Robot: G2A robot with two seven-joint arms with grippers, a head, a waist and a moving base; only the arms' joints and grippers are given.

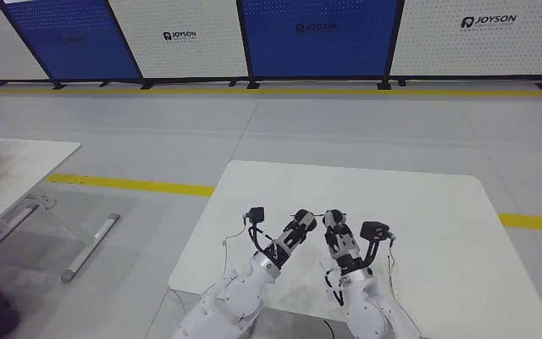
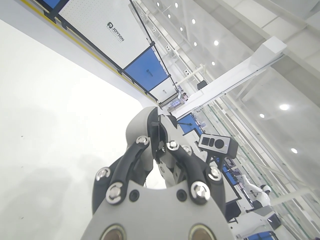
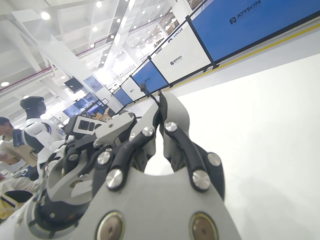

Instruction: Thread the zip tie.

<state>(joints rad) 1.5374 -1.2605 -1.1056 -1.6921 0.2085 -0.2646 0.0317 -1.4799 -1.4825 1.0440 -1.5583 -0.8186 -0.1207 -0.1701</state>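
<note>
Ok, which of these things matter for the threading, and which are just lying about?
Job: zip tie; left gripper and right gripper, both shut on it; table.
Lying about: side table; bar on the floor; wall panels.

Open desk (image 1: 406, 203) far, left and right of the arms. Toward the near edge, left gripper (image 1: 305, 224) and right gripper (image 1: 333, 222) sit side by side; gap between them narrow, possibly none. A zip tie (image 3: 149, 93) juts past the right gripper's tips.
</note>
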